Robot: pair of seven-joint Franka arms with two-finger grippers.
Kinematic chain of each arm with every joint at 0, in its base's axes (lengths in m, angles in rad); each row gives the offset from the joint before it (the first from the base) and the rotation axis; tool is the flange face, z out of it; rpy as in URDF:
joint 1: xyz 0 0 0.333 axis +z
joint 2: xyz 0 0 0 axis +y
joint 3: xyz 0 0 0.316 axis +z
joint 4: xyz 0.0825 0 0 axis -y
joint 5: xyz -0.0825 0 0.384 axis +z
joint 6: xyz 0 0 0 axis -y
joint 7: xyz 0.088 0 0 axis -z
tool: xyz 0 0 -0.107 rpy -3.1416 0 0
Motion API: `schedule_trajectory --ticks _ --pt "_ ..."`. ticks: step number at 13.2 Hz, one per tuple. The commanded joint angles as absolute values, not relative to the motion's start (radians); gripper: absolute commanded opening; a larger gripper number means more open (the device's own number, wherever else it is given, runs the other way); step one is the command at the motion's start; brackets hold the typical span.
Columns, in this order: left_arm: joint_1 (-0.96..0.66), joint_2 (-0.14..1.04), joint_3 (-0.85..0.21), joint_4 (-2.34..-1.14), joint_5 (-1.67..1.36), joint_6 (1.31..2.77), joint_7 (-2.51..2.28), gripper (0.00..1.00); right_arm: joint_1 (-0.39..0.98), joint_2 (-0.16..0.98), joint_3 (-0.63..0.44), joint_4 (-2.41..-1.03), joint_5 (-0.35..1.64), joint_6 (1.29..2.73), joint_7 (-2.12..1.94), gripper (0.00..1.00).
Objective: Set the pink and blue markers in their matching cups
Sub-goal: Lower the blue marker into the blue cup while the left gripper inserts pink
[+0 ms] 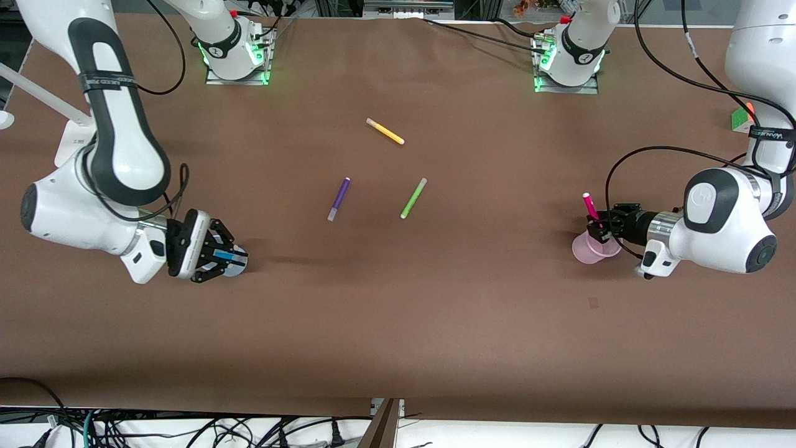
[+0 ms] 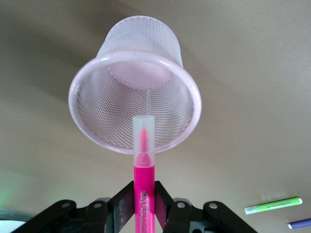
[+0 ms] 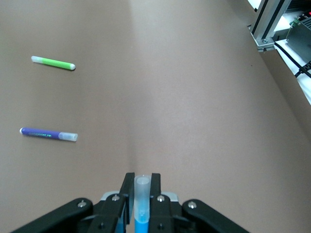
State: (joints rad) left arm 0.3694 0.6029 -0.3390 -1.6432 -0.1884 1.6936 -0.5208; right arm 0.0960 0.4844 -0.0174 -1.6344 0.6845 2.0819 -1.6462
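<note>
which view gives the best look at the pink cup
The left wrist view: the pink cup fills it, mouth open toward the camera, the pink marker in the left gripper aimed at it. The front view shows it small, partly hidden. The right wrist view misses it.

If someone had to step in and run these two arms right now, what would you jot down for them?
Left gripper: shut on the pink marker, cap end over the pink cup's mouth, not yet dropped in.
Right gripper: shut on the blue marker, over the blue cup, which is mostly hidden.
Done: both markers picked up and brought to their cups.
Left: lower and release each one.
The purple, green and yellow markers mid-table are not part of the job.
</note>
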Motion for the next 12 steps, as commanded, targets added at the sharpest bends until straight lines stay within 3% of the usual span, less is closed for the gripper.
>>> schedule_trajectory --ticks 1,3,6,12 --pt "0.382 0.603 -0.344 -1.631 -0.212 1.683 -0.495 0.0 0.055 0.48 -0.009 -1.644 0.748 2.033 -1.739 0.0" --pt "0.382 0.617 -0.344 -1.628 -0.207 1.683 -0.5 0.14 0.028 0.5 -0.009 -1.649 0.819 2.001 -1.836 0.0" --pt "0.38 0.65 -0.342 -1.548 -0.202 1.657 -0.503 0.19 0.003 0.514 -0.008 -1.651 0.857 1.942 -1.905 0.0" --pt "0.383 0.657 -0.341 -1.548 -0.218 1.641 -0.509 0.21 -0.029 0.525 -0.008 -1.652 0.859 1.844 -2.011 0.0"
